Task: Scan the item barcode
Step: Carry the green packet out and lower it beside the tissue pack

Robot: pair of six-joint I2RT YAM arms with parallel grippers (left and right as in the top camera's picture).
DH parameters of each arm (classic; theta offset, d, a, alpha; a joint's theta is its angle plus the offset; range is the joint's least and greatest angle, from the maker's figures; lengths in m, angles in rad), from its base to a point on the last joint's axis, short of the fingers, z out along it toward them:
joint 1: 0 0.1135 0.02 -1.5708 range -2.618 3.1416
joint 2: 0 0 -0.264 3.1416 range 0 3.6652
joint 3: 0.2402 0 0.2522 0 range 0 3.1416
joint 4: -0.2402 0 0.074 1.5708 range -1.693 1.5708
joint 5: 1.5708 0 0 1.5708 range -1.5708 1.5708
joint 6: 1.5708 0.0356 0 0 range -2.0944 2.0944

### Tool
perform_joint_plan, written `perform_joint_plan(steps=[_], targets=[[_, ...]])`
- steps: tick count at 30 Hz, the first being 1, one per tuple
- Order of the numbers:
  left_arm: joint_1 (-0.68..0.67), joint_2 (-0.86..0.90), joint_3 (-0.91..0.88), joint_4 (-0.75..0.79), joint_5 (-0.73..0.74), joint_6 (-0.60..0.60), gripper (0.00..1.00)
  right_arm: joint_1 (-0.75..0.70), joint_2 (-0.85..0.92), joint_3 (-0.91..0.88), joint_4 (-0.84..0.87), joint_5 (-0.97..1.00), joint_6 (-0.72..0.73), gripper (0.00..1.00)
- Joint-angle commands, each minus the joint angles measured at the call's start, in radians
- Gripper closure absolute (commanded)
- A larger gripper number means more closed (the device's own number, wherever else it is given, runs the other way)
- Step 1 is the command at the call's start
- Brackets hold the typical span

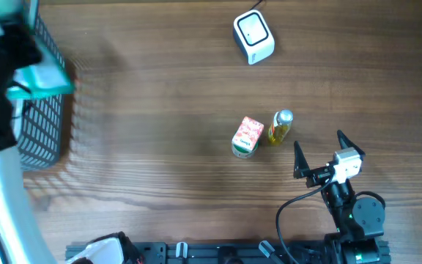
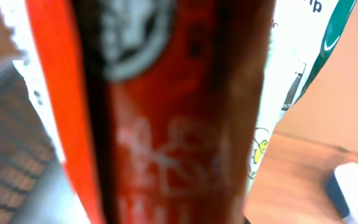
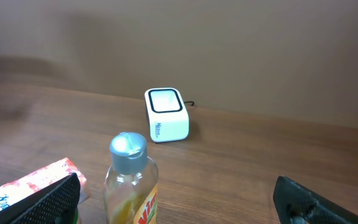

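Dark mesh marks the basket (image 1: 44,136) at the far left edge of the wooden table (image 1: 160,88). The left arm hangs over it. The left gripper (image 1: 22,70) has its jaws drawn together, and a teal and white packet (image 1: 50,77) juts out from it to the right, above the basket's rim and clear of the table, so it looks pinched there. Its fingers do not show in the left wrist view. A blurred red surface (image 2: 166,124) with pale printing fills the middle of that picture, too close to the lens to read. The white, green-edged packet (image 2: 291,74) shows just behind it on the right. Whether the red belongs to the same packet cannot be told. Toward the middle of the table a pink and white carton (image 1: 247,136) lies on its side. Just beside it on the right stands a yellow bottle (image 1: 280,127) with a silver cap; the two are close, and contact cannot be made out from above. The white scanner (image 1: 253,37) sits well behind them near the far edge, its dark-rimmed window facing up, well apart from the packet. At the lower right, the right gripper (image 1: 319,139) has its black fingers spread wide with nothing between them. It is near the bottle but not touching it. In the right wrist view, the carton (image 3: 30,186) and the bottle (image 3: 131,180) stand in the foreground with the scanner (image 3: 166,115) beyond.
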Motion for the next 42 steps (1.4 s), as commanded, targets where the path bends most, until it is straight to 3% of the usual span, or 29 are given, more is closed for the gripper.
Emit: perform_joint_plan(steps=[1, 7, 10, 20, 24, 35, 42], targets=[[-0.124, 0.012, 0.010, -0.084, 0.013, -0.105, 0.96, -0.003, -0.002, -0.001, 0.003, -0.001, -0.005, 0.00], [-0.306, 0.129, 0.008, -0.275, 0.013, -0.246, 0.96, -0.003, -0.002, -0.001, 0.003, -0.002, -0.005, 0.00], [-0.377, 0.203, -0.016, -0.300, 0.013, -0.269, 0.96, -0.003, -0.002, -0.001, 0.003, -0.001, -0.005, 0.00], [-0.524, 0.304, -0.362, -0.029, -0.008, -0.478, 0.96, -0.003, -0.002, -0.001, 0.003, -0.002, -0.005, 0.00], [-0.582, 0.304, -0.505, 0.093, -0.111, -0.524, 0.96, -0.003, -0.002, -0.001, 0.003, -0.001, -0.005, 0.00], [-0.690, 0.304, -0.791, 0.389, -0.146, -0.583, 0.96, -0.003, -0.002, -0.001, 0.003, -0.001, -0.005, 0.00], [-0.723, 0.304, -0.831, 0.435, -0.146, -0.583, 0.96, -0.003, -0.002, -0.001, 0.003, -0.001, -0.005, 0.00]])
